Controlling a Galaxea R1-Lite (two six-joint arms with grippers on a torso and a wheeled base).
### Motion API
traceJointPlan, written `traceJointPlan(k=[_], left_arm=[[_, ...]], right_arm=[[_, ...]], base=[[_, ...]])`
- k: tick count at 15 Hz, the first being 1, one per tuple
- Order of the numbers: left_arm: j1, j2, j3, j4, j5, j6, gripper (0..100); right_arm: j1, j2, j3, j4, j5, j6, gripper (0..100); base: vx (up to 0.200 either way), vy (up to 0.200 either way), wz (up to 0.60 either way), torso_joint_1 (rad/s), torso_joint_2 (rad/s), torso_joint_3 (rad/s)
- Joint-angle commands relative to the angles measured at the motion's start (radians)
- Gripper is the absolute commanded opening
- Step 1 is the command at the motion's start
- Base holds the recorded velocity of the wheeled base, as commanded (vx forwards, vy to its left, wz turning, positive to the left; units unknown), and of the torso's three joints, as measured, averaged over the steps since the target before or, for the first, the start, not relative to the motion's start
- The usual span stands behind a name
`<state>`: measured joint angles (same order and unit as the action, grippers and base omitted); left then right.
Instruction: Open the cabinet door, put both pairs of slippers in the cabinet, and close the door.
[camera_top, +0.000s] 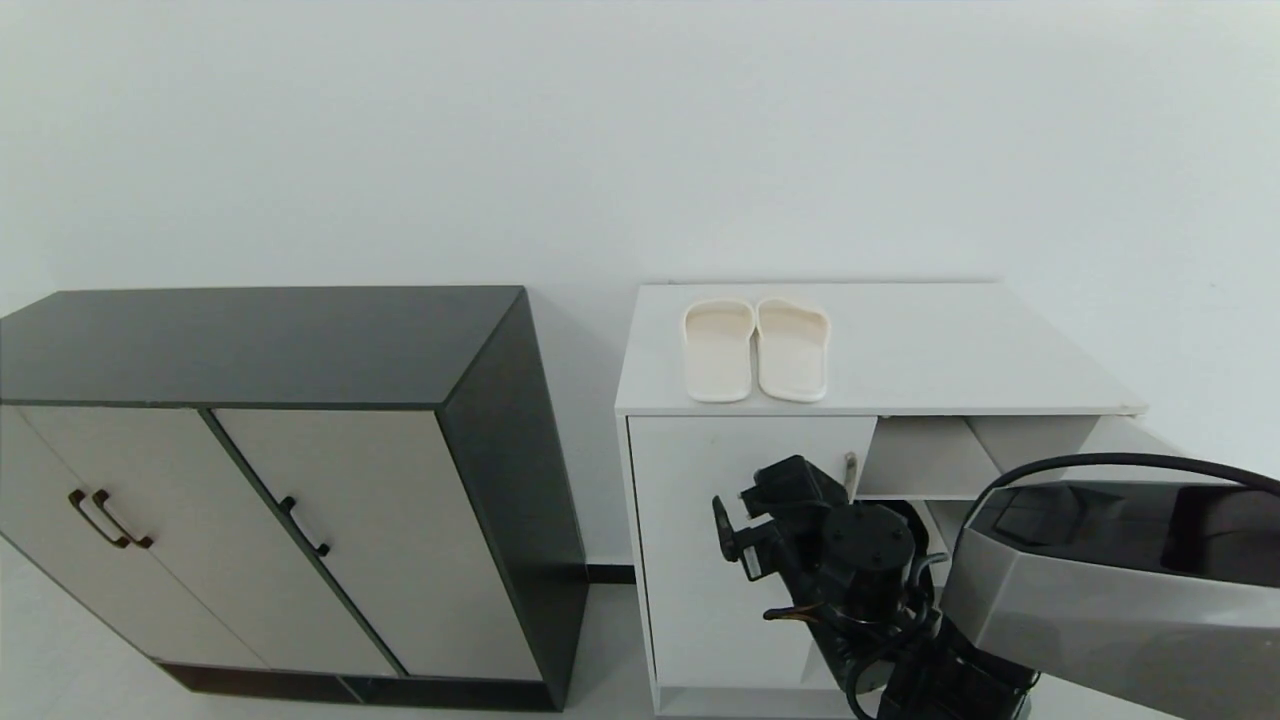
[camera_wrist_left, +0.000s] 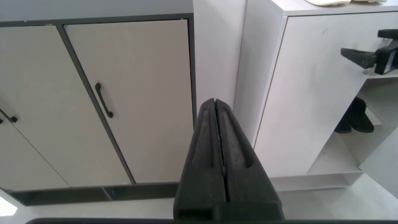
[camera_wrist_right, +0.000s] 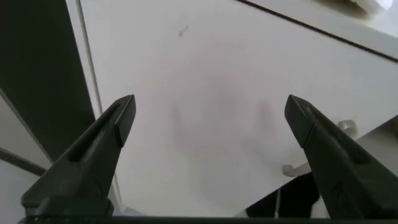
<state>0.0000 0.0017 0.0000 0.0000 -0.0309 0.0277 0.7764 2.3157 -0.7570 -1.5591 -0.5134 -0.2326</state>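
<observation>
A cream pair of slippers (camera_top: 756, 349) lies on top of the white cabinet (camera_top: 900, 350). The cabinet's left door (camera_top: 690, 540) is closed, with its small handle (camera_top: 850, 468) at the inner edge; the right half stands open, showing a shelf (camera_top: 920, 460). A dark pair of slippers (camera_wrist_left: 356, 118) sits low inside that open half. My right gripper (camera_top: 735, 525) (camera_wrist_right: 211, 115) hangs open just in front of the closed door, left of the handle (camera_wrist_right: 346, 127), holding nothing; it also appears from the side as the right gripper (camera_wrist_left: 367, 57). My left gripper (camera_wrist_left: 214, 115) is shut and empty, low down, facing the gap between the two cabinets.
A dark cabinet (camera_top: 260, 345) with three beige doors and black handles (camera_top: 302, 527) stands to the left of the white one, a narrow gap between them. Both back onto a plain white wall. Open floor lies in front.
</observation>
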Motion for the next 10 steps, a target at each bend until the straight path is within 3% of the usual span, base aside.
traceJointPlan(k=[1, 4, 5, 6, 10], left_arm=[[0.0, 0.0, 0.0, 0.0, 0.0, 0.001, 0], [0.0, 0.0, 0.0, 0.0, 0.0, 0.0, 0], [0.0, 0.0, 0.0, 0.0, 0.0, 0.0, 0], [0.0, 0.0, 0.0, 0.0, 0.0, 0.0, 0], [0.0, 0.0, 0.0, 0.0, 0.0, 0.0, 0]], right_arm=[[0.014, -0.114, -0.013, 0.151, 0.001, 0.015, 100], [0.047, -0.308, -0.154, 0.64, -0.073, 0.231, 100], [0.055, -0.323, -0.191, 0.7, -0.096, 0.266, 100], [0.067, -0.357, -0.312, 0.881, -0.154, 0.355, 100], [0.073, -0.357, -0.524, 1.123, -0.168, 0.455, 100]], base=[[0.0, 0.0, 0.0, 0.0, 0.0, 0.0], [0.0, 0.0, 0.0, 0.0, 0.0, 0.0], [0.0, 0.0, 0.0, 0.0, 0.0, 0.0], [0.0, 0.0, 0.0, 0.0, 0.0, 0.0], [0.0, 0.0, 0.0, 0.0, 0.0, 0.0]])
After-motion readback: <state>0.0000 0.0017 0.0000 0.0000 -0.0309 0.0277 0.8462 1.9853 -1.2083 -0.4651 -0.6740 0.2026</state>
